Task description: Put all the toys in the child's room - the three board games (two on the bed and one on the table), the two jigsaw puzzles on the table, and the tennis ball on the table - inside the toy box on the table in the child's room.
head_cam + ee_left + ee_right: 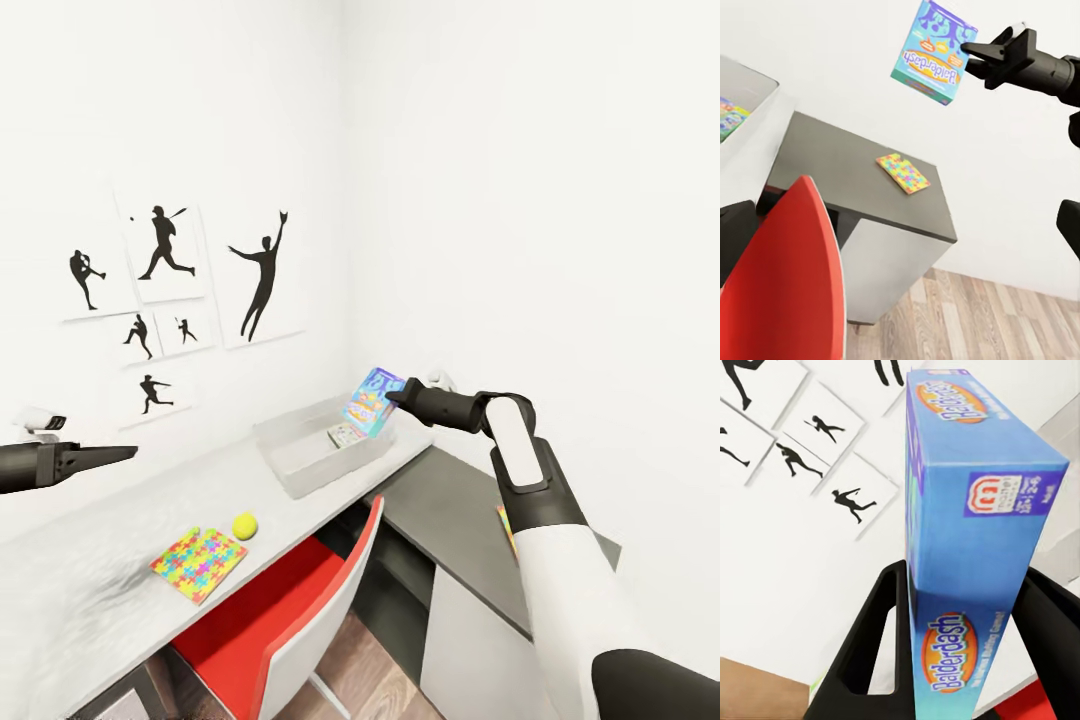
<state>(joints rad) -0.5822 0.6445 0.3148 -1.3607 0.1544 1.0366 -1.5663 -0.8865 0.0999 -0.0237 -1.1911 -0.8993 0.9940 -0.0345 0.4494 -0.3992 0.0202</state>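
On the long white-topped table, our shallow grey toy box already holds what looks like one printed game. Our right gripper pinches the light blue board game box high in the air, short of the bin, release pending. One multicoloured jigsaw puzzle board and the yellow-green tennis ball remain on the table; another puzzle lies on the dark side cabinet. Our left gripper is spread.

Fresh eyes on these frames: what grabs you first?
The right gripper holds a light blue board game in its jaws, in the air short of the grey toy box at the white table's far end. Nearer, a jigsaw puzzle and tennis ball lie on the table, above a red chair.
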